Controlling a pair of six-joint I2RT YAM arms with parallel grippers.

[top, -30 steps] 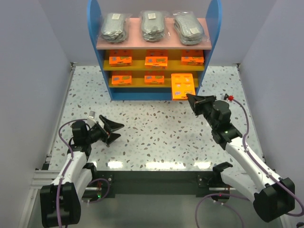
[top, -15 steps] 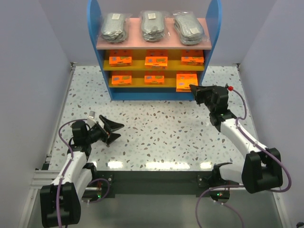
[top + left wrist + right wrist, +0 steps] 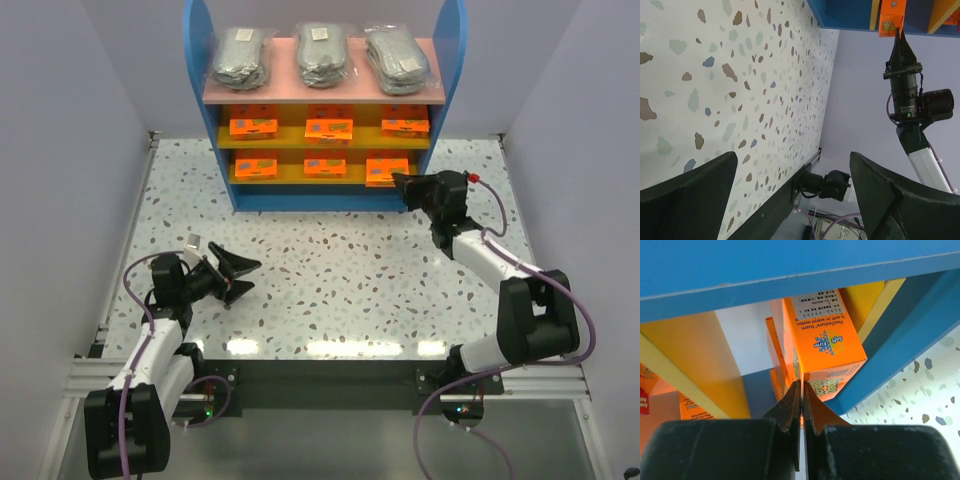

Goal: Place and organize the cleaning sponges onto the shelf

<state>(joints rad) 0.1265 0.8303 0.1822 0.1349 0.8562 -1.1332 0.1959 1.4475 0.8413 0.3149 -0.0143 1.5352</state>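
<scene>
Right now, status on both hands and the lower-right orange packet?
Left hand open, idle over table. Right hand shut, tips against orange packet on lower yellow board, right end. Nothing blocking.

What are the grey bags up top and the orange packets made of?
The grey bags: clear shiny plastic film, since it glints and wrinkles, over rough dark pads, probably scrubby fibre. The orange packet: glossy printed wrapper, likely plastic or thin card; its print says foam.
</scene>
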